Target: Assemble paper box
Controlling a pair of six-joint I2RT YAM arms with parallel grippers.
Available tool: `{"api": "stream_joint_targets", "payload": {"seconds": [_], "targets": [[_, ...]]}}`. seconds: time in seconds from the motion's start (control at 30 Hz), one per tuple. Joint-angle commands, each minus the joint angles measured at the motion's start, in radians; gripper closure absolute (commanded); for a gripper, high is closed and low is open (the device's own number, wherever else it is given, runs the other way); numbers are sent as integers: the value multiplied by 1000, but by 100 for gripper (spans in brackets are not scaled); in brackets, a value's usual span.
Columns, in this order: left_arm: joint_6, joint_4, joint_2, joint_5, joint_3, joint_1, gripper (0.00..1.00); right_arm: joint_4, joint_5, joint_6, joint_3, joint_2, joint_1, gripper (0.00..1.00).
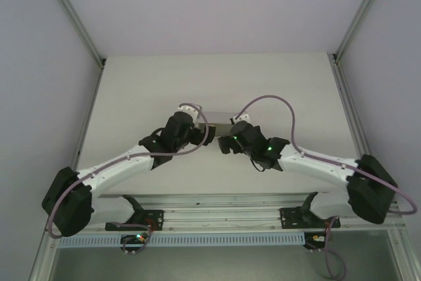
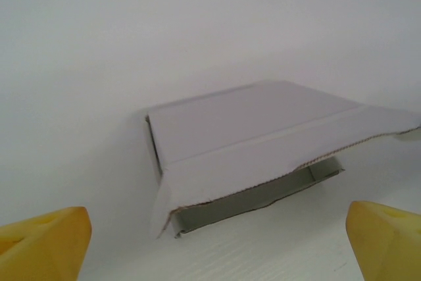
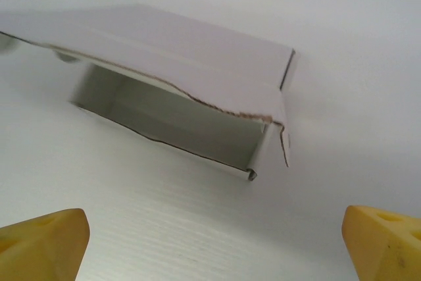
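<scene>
The paper box [image 1: 218, 117] is a low white card box lying on the table at mid-depth, between the two wrists. In the left wrist view the paper box [image 2: 247, 133] has its lid flap slightly raised, with a dark gap along the near side. From the right wrist view, the paper box [image 3: 187, 57] shows its hollow inside under the lifted flap. My left gripper [image 2: 217, 255] is open, with its yellow fingertips [image 2: 46, 241] wide apart and short of the box. My right gripper [image 3: 214, 248] is open too, with nothing between its fingertips [image 3: 385, 241].
Grey walls and metal frame posts [image 1: 89, 44] enclose the white table [image 1: 145, 90] on the left, right and back. An aluminium rail [image 1: 217, 218] with the arm mounts runs along the near edge. Cables [image 1: 283, 106] loop above both arms.
</scene>
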Motion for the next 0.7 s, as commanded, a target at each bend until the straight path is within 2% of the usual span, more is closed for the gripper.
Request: {"api": "stream_joint_targets", "payload": {"seconds": [0.0, 0.13, 0.27, 0.4, 0.53, 0.67], "targets": [[20, -107, -20, -87, 98, -4, 0, -56, -21, -63, 36, -75, 2, 0], [10, -135, 20, -94, 177, 39, 0, -57, -21, -106, 95, -78, -47, 0], [-24, -130, 106, -12, 240, 118, 0, -75, -95, -75, 188, 14, -166, 0], [-34, -107, 223, 104, 282, 187, 0, -71, -116, -70, 271, 158, -246, 0], [-53, -95, 327, 249, 295, 240, 0, -83, -159, -69, 328, 303, -275, 0], [-55, -111, 385, 289, 299, 262, 0, -108, -182, -60, 340, 411, -279, 0]]}}
